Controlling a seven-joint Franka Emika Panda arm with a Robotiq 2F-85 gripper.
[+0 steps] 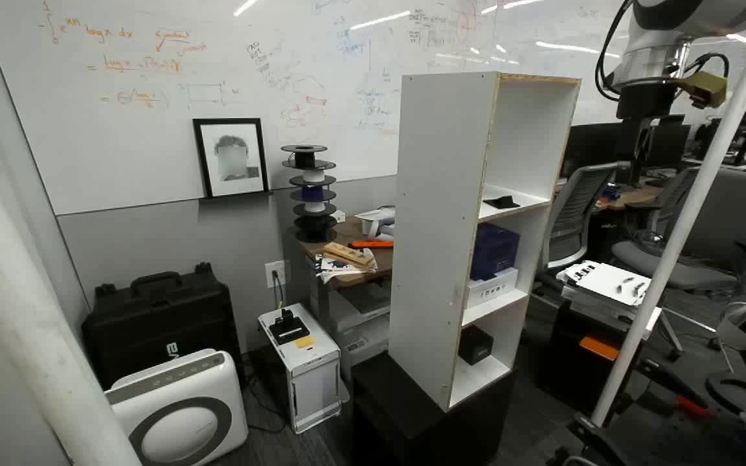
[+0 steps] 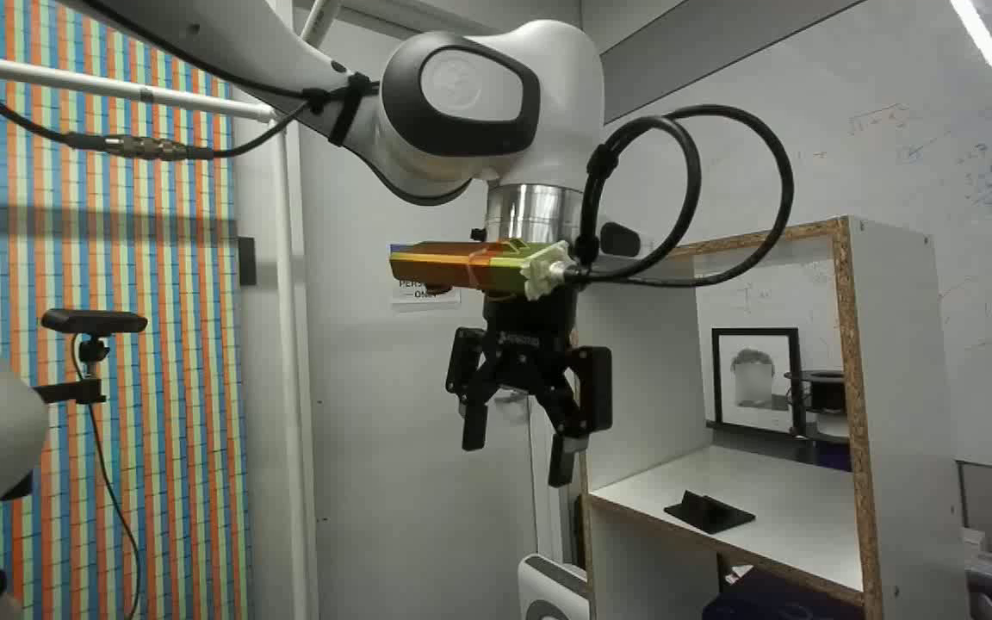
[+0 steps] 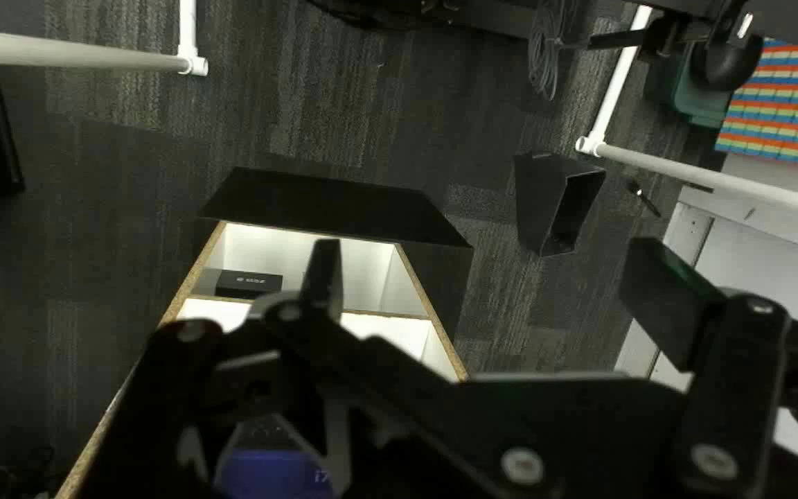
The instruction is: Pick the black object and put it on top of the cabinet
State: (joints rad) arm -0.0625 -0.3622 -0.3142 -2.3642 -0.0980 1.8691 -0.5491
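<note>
In an exterior view: tool (image 2: pixel 517 443) hangs fingers-down outside the cabinet (image 2: pixel 905 387), fingers spread, nothing between them. The black bracket-like piece (image 2: pixel 709 514) lies on the surface (image 2: pixel 793 544) of the top compartment (image 2: pixel 647 405), untouched. My read: nothing done so far; reach in, grasp, lift out, set on top all left. Fin sticks up near the picture-left end, flat base runs right; longest extent looks left-to-right (foreshortened, so the true long axis is a guess).

In an exterior view: piece (image 1: pixel 502 203) is a tiny dark wedge from where I'm standing, peak toward picture right, low end left. Tool's fingers don't read there.

Wrist view: fingers wide apart here too. Can't pick out the piece; fingers block much of the cabinet. The black box (image 3: pixel 249 284) low inside it isn't the target, I'd say.
</note>
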